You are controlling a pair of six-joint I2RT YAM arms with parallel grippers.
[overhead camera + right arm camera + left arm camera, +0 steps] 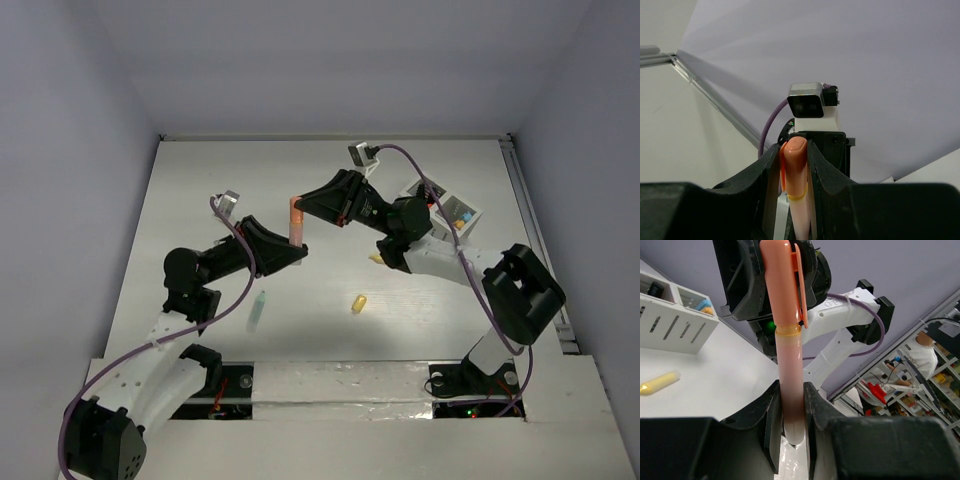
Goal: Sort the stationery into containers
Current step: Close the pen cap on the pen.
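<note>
An orange highlighter (296, 222) hangs above the table, held at both ends. My left gripper (292, 248) is shut on its pale barrel (790, 390), which the fingers (771, 425) pinch near the bottom end. My right gripper (312, 206) is shut on the orange cap (796, 160); the left wrist view shows that cap (782, 285) inside the right jaws. A mint marker (258, 310) and a yellow cap (359, 302) lie on the table. A yellow marker (659, 382) lies near the white slotted box (670, 325), which stands at the right (455, 212) with a few pieces in it.
The table's back wall and a rail along the right edge (535, 240) bound the area. The right arm's black gripper and wrist stretch between the box and the highlighter. The left wrist's camera (807, 100) faces the right wrist view.
</note>
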